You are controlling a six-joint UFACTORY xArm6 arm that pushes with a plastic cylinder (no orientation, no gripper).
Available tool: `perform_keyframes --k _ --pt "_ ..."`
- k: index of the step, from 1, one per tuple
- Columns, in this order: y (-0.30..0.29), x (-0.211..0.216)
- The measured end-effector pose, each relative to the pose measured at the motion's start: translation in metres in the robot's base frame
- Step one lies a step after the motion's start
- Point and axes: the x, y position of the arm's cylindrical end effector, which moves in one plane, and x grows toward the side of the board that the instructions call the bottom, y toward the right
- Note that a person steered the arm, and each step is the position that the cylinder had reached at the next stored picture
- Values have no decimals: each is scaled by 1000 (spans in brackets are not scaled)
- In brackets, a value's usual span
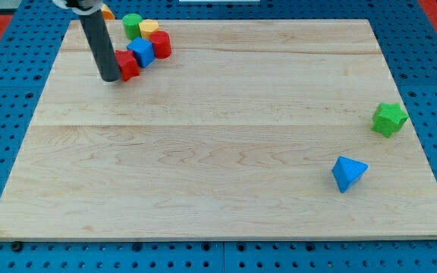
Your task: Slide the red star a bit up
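Dark and gripperless, my tip (111,77) holds nothing; it touches the red star (128,66) from the left, in the frame's upper left. Star's orientation cannot be made out.

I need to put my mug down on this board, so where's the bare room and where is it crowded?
Bare wood runs across the middle and bottom left, bordered on the right by the green star and blue triangle. The top left is crowded: my tip touches the red star beside the blue block.
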Motion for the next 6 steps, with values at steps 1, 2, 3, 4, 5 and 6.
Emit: perform_keyframes --k 1,2,3,4,5,6 --pt "-2 21" --pt "25 45" --pt "57 33" --pt "54 8" --pt "41 -24" --pt "13 -26"
